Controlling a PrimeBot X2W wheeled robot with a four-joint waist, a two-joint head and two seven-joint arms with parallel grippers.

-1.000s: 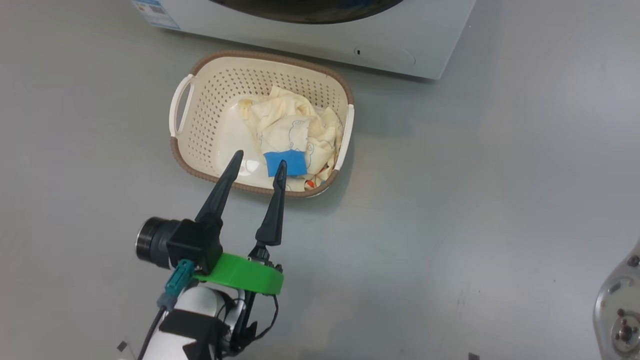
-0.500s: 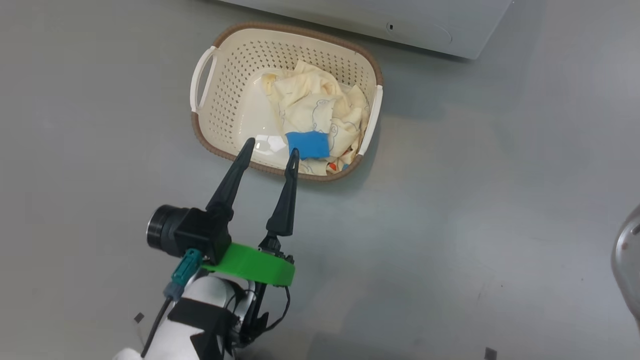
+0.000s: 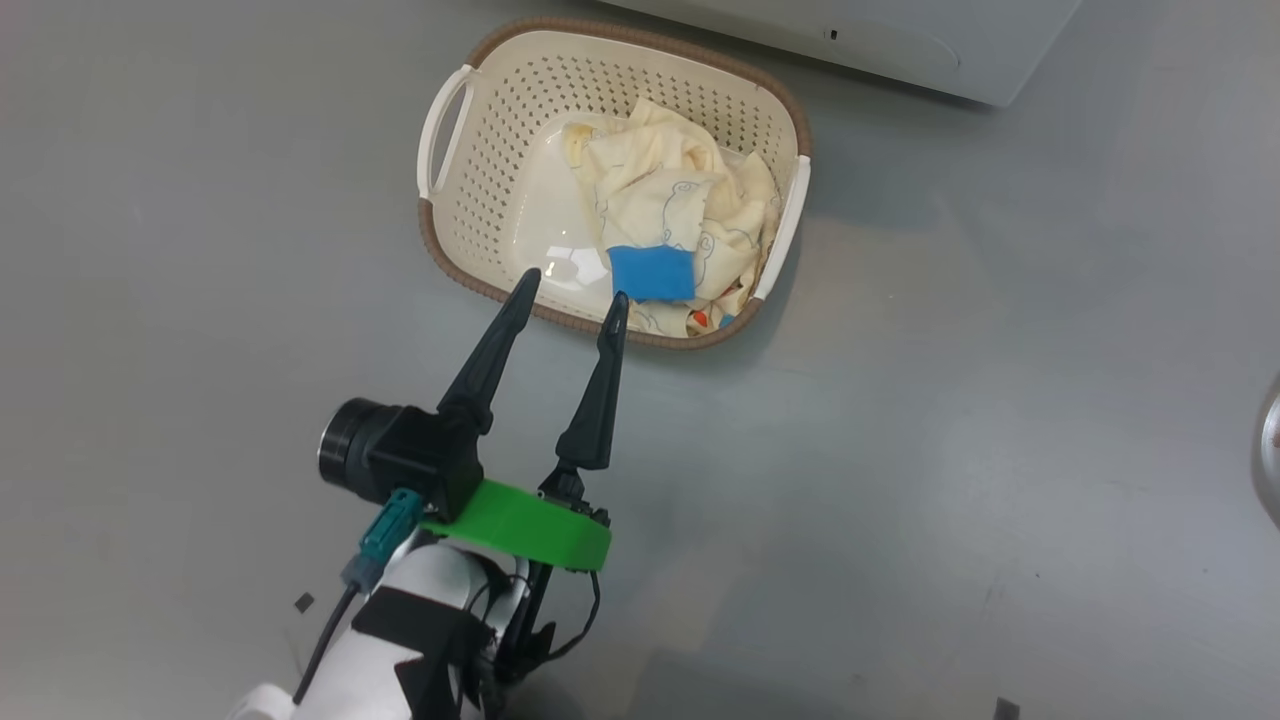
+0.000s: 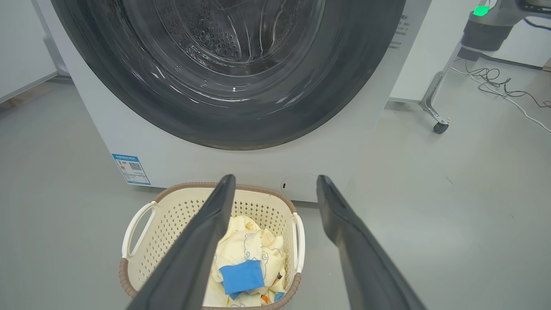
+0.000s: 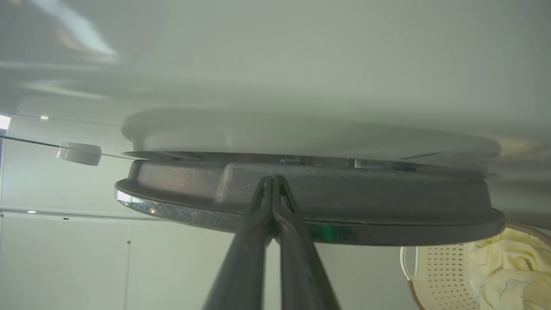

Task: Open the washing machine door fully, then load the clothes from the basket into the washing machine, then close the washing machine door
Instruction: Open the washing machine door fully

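Camera shift: basket (image 3: 470, 200) now higher, rightward

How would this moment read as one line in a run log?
left gripper: open, near basket rim | clothes: in basket | right gripper: shut, at washing machine door edge

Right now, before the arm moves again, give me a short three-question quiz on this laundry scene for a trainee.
1. True or false: the left gripper is clamped on a garment.
2. Where are the clothes? A: in the basket. B: on the floor. C: inside the washing machine.
3. Fill the gap: the right gripper has its jaws ____.

Key: 1 false, its jaws are open and empty above the basket's near rim. 2 A. 3 shut.
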